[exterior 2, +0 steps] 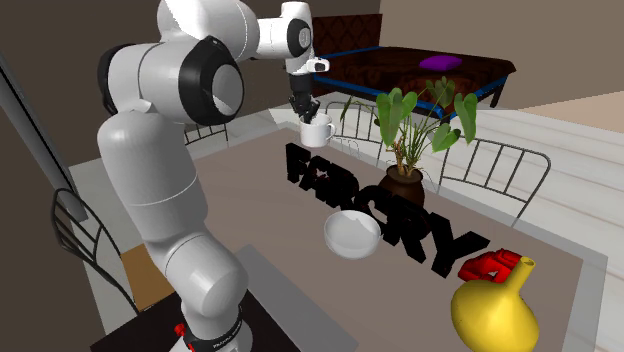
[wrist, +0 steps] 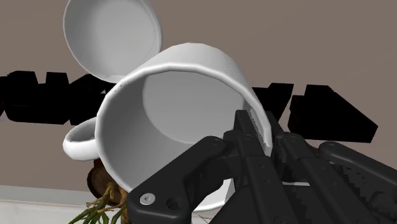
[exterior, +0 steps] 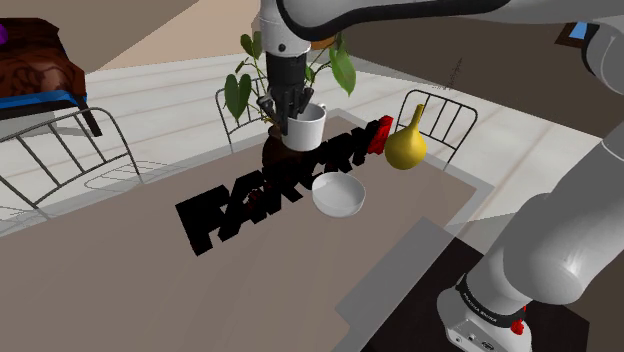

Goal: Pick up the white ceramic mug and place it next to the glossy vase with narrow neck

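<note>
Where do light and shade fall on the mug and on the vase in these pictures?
Wrist view: the white mug, clasped in the black gripper, is grey with shade inside, its rim bright. Second exterior view: the yellow narrow-necked vase is paler on top, darker underneath.

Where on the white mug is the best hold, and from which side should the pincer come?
On the white mug, take the rim wall away from the handle, coming from above the open mouth, one finger inside, one outside. The wall is thin and the opening wide; the pincer clasps it just so.
</note>
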